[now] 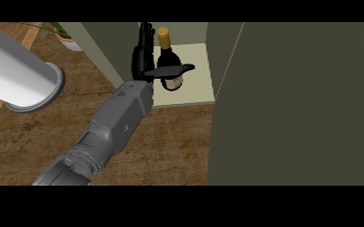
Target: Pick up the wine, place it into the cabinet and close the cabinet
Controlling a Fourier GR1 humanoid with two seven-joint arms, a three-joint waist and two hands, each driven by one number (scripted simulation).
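Around the cabinet [235, 53] you had a brown wood-grain counter [163, 139] spreading out below and to its left, and the cabinet's pale shelf floor [199, 89] showed through the opening. The cabinet's door [292, 106], a broad olive panel, stood open on the right of that opening and filled most of the view's right side. Your wine [169, 60], a dark bottle with a gold foil top and a light label low on its body, stood upright inside the cabinet on the shelf floor, near the opening's left wall. Only one grey forearm showed, coming up from the lower left toward the cabinet, and from this view you could not say for sure which arm it was; its place on the left suggested the left one. The hand [146, 60] on it was at the bottle: the fingers lay along the bottle's left side and the thumb [171, 70] crossed the front of the bottle above the label, but the hand was open, not closed round the wine. Well to the left of the cabinet, a pale grey cylinder [25, 84] stood on the counter, and a potted plant [65, 37] sat near the cabinet's upper left corner.
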